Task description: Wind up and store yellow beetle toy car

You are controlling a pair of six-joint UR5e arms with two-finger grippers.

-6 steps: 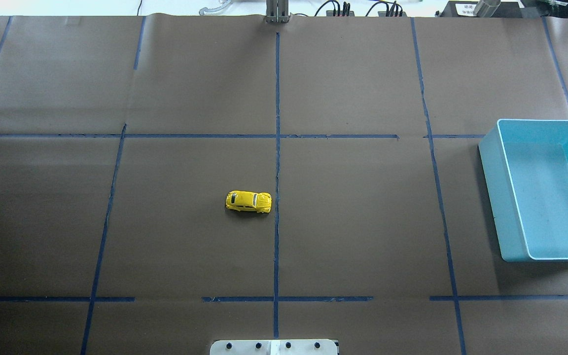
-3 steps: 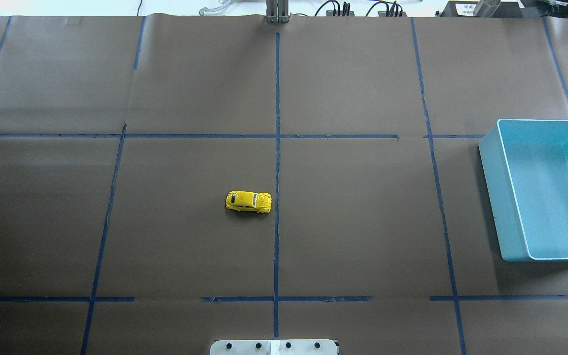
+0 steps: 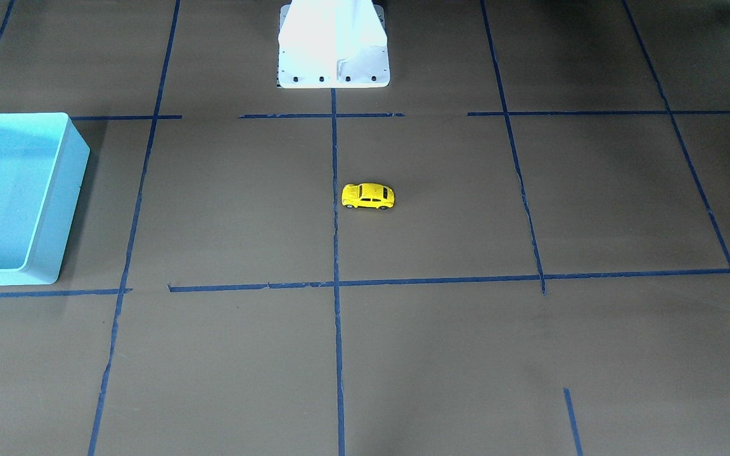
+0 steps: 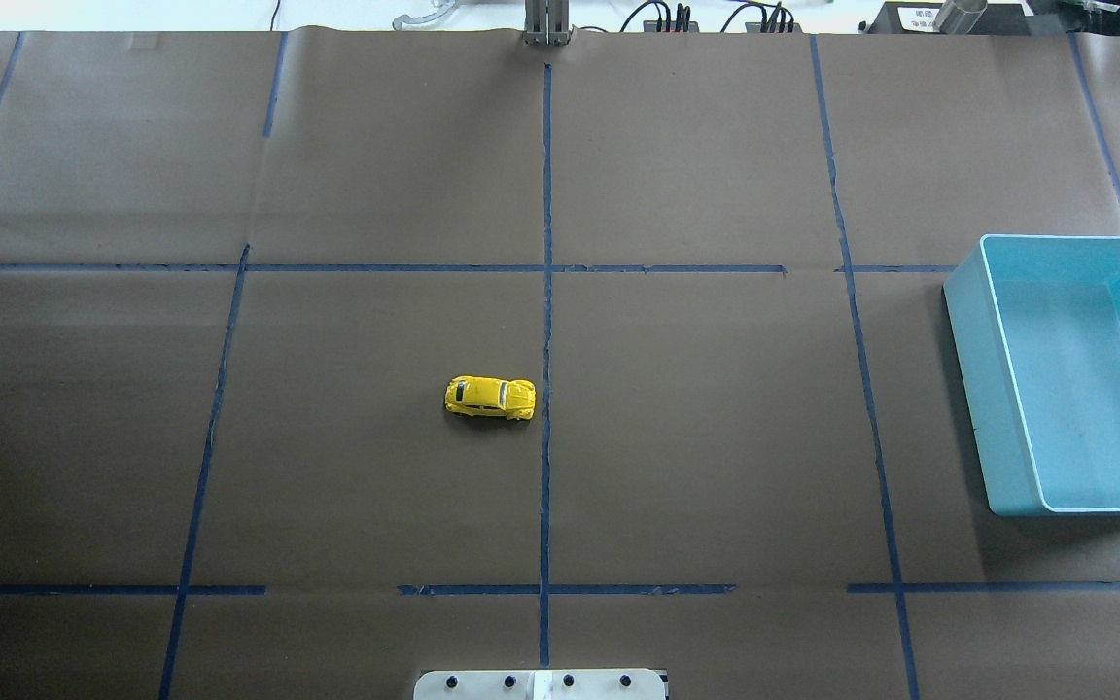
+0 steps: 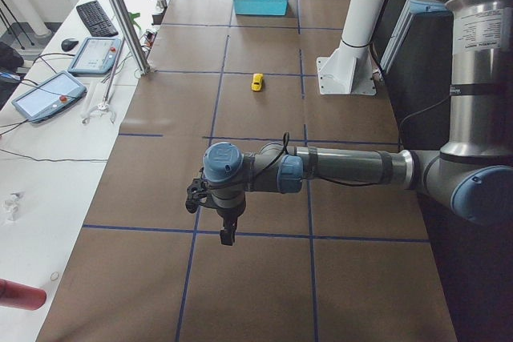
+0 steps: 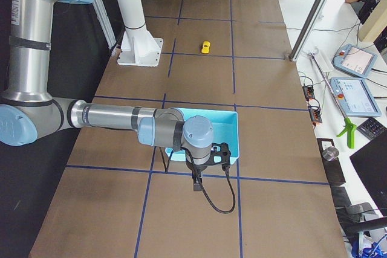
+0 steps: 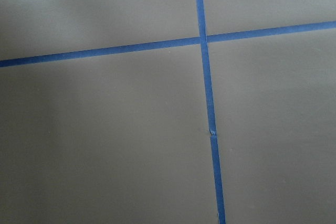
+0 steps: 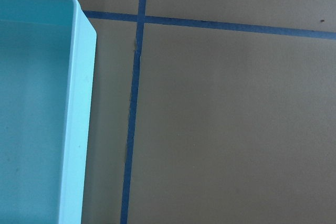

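Observation:
The yellow beetle toy car (image 4: 489,398) stands on its wheels on the brown paper near the table's middle, just left of the centre tape line. It also shows in the front view (image 3: 368,196) and small in both side views (image 5: 256,82) (image 6: 205,47). My left gripper (image 5: 227,234) hangs over the table's far left end, far from the car. My right gripper (image 6: 196,184) hangs beside the blue bin, also far from the car. Both grippers show only in the side views, so I cannot tell whether they are open or shut. Neither wrist view shows fingers or the car.
An empty light blue bin (image 4: 973,389) stands at the table's right edge; its rim shows in the right wrist view (image 8: 79,129). The white robot base (image 3: 333,44) sits at the near middle edge. Blue tape lines grid the paper.

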